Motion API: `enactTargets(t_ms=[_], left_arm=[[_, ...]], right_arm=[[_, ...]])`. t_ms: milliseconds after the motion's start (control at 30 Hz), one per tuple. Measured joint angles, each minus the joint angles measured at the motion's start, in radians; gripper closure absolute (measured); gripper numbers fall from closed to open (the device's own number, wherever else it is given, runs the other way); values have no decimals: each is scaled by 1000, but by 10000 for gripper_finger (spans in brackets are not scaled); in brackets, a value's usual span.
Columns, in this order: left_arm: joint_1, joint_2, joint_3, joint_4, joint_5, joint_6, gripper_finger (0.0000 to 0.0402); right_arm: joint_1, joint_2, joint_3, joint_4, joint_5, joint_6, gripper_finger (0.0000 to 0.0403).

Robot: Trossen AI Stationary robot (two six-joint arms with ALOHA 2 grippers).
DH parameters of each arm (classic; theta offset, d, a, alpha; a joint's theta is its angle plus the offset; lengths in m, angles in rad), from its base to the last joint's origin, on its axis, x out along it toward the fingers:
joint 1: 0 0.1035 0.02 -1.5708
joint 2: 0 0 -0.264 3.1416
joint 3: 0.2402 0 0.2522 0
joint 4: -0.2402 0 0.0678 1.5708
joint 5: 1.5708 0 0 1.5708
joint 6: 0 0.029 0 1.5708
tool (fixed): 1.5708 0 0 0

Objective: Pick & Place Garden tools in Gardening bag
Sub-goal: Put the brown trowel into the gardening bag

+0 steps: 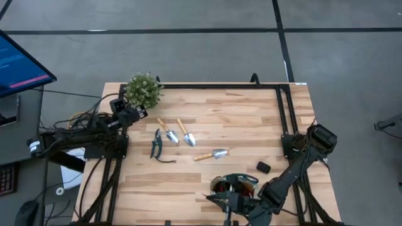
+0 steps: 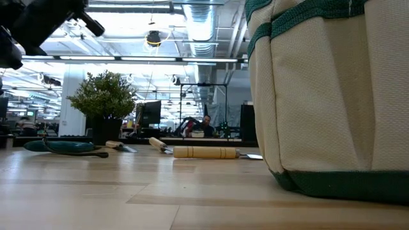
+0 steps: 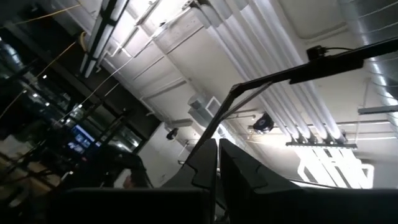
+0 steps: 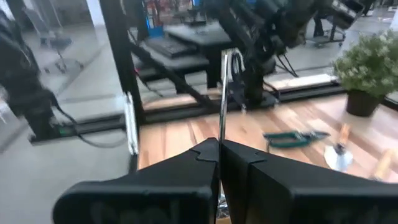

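Wooden table [image 1: 251, 119], right gripper [image 4: 219, 152] pinching thin metal rod [image 4: 223, 93], unseen overhead, left gripper [image 3: 217, 163] closed, empty

Bare tabletop [image 1: 251, 119] beyond the trowels [image 1: 178, 132] — potted plant [image 1: 144, 90] cornering it.

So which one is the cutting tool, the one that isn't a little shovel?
Find the bushy potted plant at the table's far left corner. Just in front of it lie three wooden-handled trowels; the pruning shears sit on the plant side of them. They alone have dark handles and no wood.
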Motion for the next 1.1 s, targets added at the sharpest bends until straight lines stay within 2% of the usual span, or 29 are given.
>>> enactTargets(t_ms=[333,667,833,1100], left_arm=[[0,147,0,0,-1,0,384],[-1,244,0,-16,1,0,384],[-28,137,0,-11,0,0,384],[-45,-163,0,-7,0,0,384]], right_arm=[[-21,3,-3,-119,-3,59,403],[-25,3,-25,-68,-2,85,403],[-24,3,-25,-7,24,42,403],[-36,3,-24,11,25,29,403]])
